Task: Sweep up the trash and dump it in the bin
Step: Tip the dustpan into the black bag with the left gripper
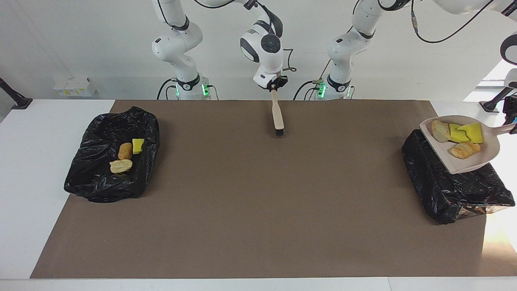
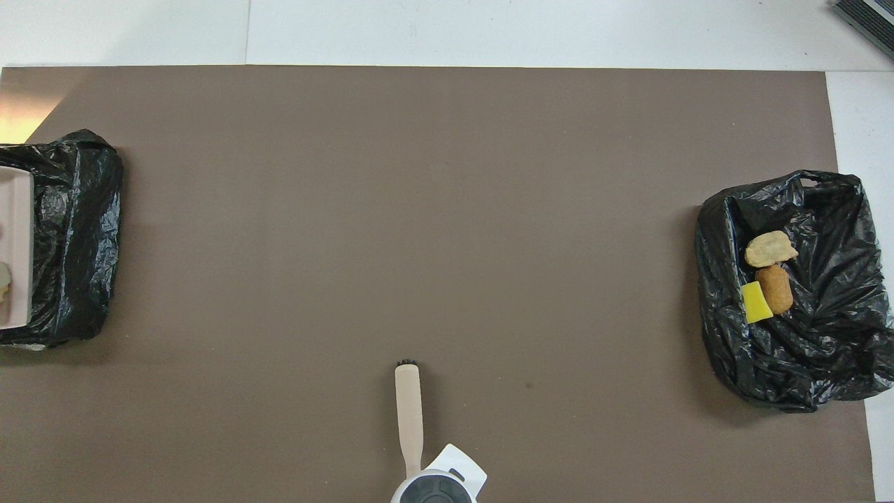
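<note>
Left claw (image 1: 511,128), at the facing view's edge and mostly cut off, grips the handle of the dustpan (image 1: 482,155); we read the pan as raised over the black bin (image 1: 452,190) at the left arm's end of the bench (image 1: 258,226). Four pieces of trash (image 1: 458,137) sit in the pan: two yellow sponge chunks and two bread-like lumps, bunched toward the handle end. The pan's long axis runs from the claw out across the bin, its open lip toward the bench's middle; by our judgement the dump turns on tipping that lip down while it stays over the bag's opening, not the bin's outer edge. Right claw (image 1: 275,87) is clamped on the brush (image 1: 278,117), which hangs bristles-down over the bench near the robots; this arm waits. A second bin (image 1: 113,161) at the right arm's end holds three pieces. Overhead view: only the dustpan's lip (image 2: 15,244) shows at the frame edge, over the bin (image 2: 77,230); the left claw is out of frame. The brush (image 2: 409,419) points away from the robots, the right claw hidden under its wrist. The second bin (image 2: 803,335) shows its three pieces.
</note>
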{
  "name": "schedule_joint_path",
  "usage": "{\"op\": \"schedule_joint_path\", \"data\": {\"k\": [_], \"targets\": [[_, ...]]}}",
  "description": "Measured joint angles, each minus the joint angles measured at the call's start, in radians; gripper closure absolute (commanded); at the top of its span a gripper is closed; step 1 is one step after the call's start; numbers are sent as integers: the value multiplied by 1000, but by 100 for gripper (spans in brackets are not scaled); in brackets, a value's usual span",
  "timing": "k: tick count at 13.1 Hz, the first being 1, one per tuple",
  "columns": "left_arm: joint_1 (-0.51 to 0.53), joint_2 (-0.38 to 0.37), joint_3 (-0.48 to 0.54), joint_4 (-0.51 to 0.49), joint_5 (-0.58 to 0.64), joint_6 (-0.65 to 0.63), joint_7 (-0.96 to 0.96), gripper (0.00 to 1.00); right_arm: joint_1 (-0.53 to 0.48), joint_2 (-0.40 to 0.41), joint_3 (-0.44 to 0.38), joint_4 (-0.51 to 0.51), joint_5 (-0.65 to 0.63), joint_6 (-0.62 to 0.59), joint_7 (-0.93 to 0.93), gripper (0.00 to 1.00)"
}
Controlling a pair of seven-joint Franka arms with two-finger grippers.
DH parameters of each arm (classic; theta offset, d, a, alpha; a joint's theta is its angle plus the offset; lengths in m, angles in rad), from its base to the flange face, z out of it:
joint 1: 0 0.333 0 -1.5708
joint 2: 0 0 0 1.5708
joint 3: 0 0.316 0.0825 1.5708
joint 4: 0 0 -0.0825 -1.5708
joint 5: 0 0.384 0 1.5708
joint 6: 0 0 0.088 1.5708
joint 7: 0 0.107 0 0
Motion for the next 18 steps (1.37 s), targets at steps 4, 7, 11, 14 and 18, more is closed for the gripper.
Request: {"op": "schedule_joint_path", "data": {"k": [4, 7, 11, 14, 18], "targets": [[-18, 56, -19, -10, 311, 54, -253, 100, 30, 42, 0, 29, 0, 0, 57, 100], [-73, 59, -23, -53, 486, 54, -395, 100, 36, 52, 0, 36, 0, 1, 64, 99], [-97, 45, -23, -54, 700, 54, -425, 100, 32, 63, -6, 57, 0, -2, 68, 70], [-100, 5, -23, -53, 781, 54, -427, 100, 30, 77, -8, 90, -32, -26, 71, 64], [-223, -43, -26, -72, 836, -96, -499, 100, 16, 78, -11, 121, -47, -45, 76, 57]]}}
